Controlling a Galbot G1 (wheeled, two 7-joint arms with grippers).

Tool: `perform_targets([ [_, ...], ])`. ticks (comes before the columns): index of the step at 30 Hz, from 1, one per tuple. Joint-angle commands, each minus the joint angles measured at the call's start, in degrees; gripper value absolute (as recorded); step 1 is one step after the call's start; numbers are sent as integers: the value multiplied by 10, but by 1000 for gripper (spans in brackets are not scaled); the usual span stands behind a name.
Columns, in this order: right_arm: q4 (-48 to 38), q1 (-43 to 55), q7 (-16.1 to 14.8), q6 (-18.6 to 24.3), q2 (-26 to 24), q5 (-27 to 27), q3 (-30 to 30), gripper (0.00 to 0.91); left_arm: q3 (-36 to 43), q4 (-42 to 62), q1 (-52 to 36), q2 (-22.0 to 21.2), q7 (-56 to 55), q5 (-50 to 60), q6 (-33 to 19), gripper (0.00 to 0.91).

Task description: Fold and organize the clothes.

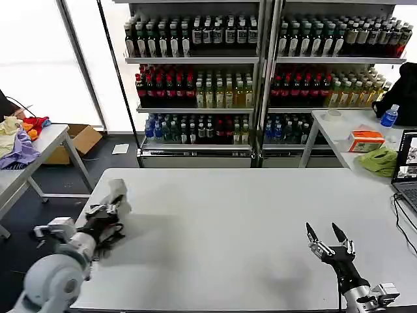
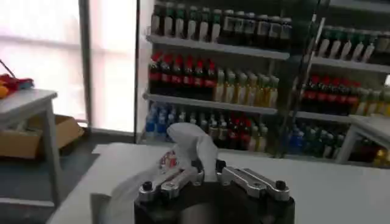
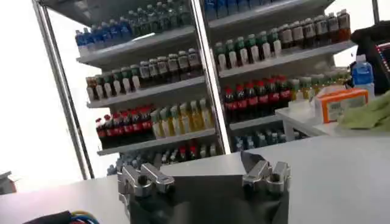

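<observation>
From the head camera we see a bare white table (image 1: 228,228). Our left gripper (image 1: 116,199) hovers at the table's left edge, pinching a small bunch of light grey plastic bag. Our right gripper (image 1: 327,236) waits near the table's front right, fingers spread and empty.

At the left wrist, the jaws clench crumpled plastic (image 2: 190,143). It looks light, limp and slippery; we judge the handles or rim the best hold.

At the right wrist, the fingers (image 3: 141,181) stand apart.

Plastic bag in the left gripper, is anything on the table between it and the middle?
Nothing visible. The left gripper holds the bunched plastic bag at the left edge of the table; the surface toward the middle is bare. The open right gripper sits front right, off that path.
</observation>
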Motion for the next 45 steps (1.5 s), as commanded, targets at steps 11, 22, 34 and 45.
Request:
perform_targets([
  [11, 51, -14, 30, -57, 23, -22, -45, 907, 326, 83, -133, -250, -87, -25, 33, 907],
  [22, 47, 119, 140, -183, -3, 0, -208, 907, 171, -41, -96, -167, -38, -1, -5, 907],
  [34, -131, 350, 199, -259, 69, 78, -436, 907, -101, -33, 71, -123, 121, 163, -67, 907],
  [45, -172, 397, 242, -309, 64, 192, -472, 0, -151, -15, 128, -121, 147, 193, -92, 907],
])
